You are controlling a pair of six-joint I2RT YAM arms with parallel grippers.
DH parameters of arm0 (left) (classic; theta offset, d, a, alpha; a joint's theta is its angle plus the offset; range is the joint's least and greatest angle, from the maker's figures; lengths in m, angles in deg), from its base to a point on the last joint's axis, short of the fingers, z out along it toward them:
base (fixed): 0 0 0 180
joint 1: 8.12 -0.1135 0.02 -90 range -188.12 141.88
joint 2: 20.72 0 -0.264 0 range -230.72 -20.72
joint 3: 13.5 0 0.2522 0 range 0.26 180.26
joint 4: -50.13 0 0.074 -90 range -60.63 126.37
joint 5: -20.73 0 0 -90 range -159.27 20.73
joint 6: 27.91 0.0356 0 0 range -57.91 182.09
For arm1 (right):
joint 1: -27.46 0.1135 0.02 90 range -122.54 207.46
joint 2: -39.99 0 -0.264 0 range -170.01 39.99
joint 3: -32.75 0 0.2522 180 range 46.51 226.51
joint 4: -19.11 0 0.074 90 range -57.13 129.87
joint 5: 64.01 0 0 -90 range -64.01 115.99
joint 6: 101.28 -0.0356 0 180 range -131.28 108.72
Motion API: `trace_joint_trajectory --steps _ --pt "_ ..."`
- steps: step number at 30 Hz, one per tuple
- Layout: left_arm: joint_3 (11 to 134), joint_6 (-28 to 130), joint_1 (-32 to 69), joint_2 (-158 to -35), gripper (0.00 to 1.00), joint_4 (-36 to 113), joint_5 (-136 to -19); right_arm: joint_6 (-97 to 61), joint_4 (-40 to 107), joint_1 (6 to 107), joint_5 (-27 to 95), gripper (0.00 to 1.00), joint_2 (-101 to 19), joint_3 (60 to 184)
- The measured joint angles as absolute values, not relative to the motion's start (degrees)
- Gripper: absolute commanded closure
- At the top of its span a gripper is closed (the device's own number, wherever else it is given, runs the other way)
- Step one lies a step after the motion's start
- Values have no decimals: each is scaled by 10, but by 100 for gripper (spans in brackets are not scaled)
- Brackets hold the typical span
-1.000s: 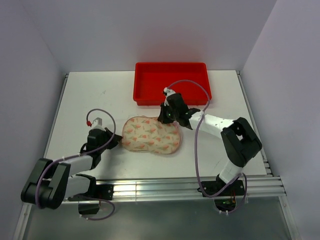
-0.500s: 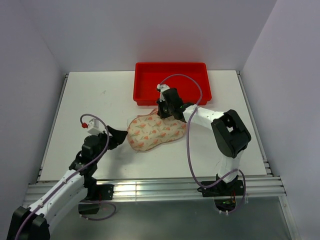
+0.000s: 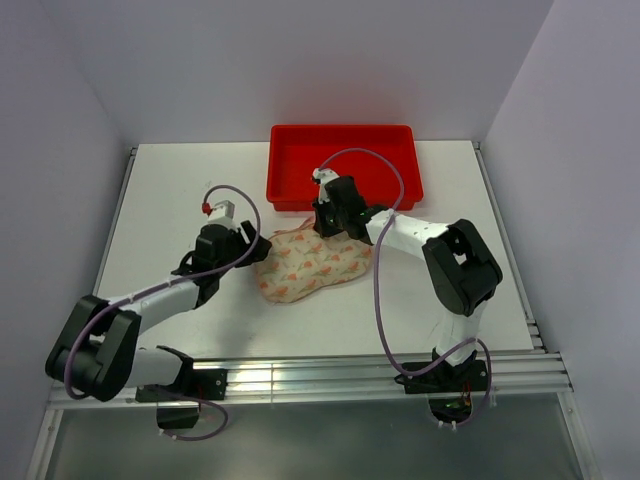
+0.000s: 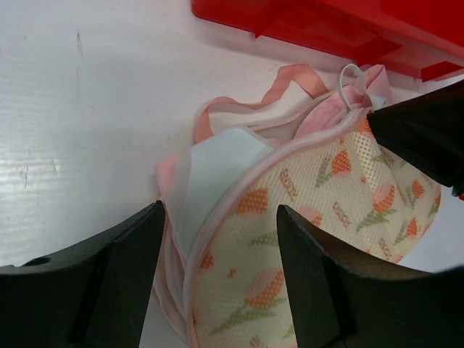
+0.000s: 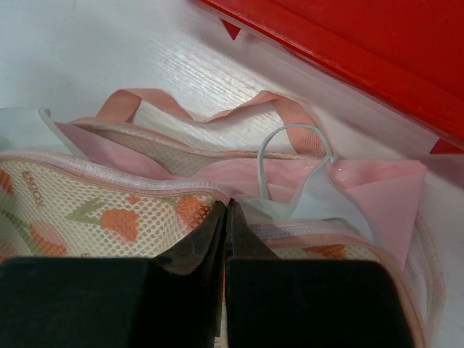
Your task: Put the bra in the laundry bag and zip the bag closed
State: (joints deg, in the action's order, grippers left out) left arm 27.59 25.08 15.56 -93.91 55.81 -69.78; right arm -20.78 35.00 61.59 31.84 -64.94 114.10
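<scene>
The left arm [image 3: 165, 293] reaches in from the near left corner of the white worktop [image 3: 170, 190]; the left jaws are released, spread wide, and in the left wrist view the left end of the laundry bag [image 3: 310, 265] lies between their two tips; whether they touch it cannot be told. The laundry bag rests on the middle of the worktop, just in front of the red tray [image 3: 272, 165]; its mouth gapes along the far edge, showing pale pink and white cloth inside; its pink loop handle [image 5: 210, 109] lies flat on the worktop between bag and tray; a thin white loop [image 5: 290, 138] stands up beside the pink zip edging [image 5: 123, 181]. The right arm [image 3: 420, 238] comes across from the right; the right jaws are clenched on the bag's far edge at that zip edging.
</scene>
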Motion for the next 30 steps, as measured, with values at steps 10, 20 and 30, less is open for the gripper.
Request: trace_joint_trajectory --steps 10,20,30 --pt "295 293 153 -1044 80 638 -735 -217 350 617 328 83 -649 1141" --pt "277 228 148 -1070 95 694 -733 -320 343 636 274 14 -553 1078" --pt "239 152 146 -1098 94 741 -726 -523 160 750 277 8 -327 778"
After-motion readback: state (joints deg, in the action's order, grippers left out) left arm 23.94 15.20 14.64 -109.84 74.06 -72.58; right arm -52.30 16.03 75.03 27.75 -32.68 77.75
